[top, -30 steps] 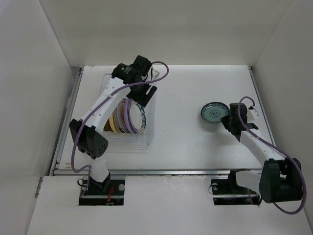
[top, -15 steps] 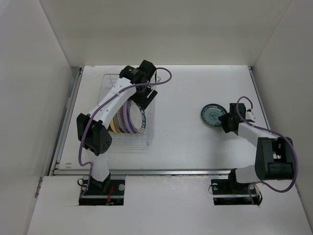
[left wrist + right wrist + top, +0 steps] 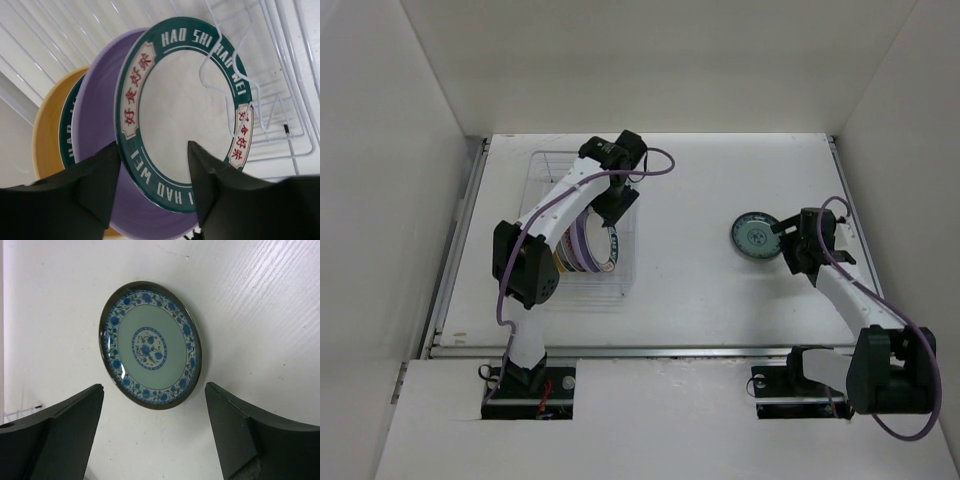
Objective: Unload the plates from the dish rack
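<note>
Your right gripper (image 3: pixel 155 387) just spread, so the round teal flowered plate (image 3: pixel 150 345) sits unloaded on the white table (image 3: pixel 250 315); your left gripper (image 3: pixel 154 146), jaws apart, lines up the teal-lettered white plate (image 3: pixel 185 110) in the wire dish rack (image 3: pixel 548 158)

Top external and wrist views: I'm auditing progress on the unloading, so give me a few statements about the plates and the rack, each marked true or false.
1. The teal patterned plate lies flat on the table, outside the dish rack. True.
2. The right end effector is clamped on that plate. False: the right end effector's jaws stand open, clear of the plate.
3. The lettered plate stands on edge in the rack. True.
4. Only one plate is in the rack. False: a lavender plate and a yellow plate stand behind the lettered one.
</note>
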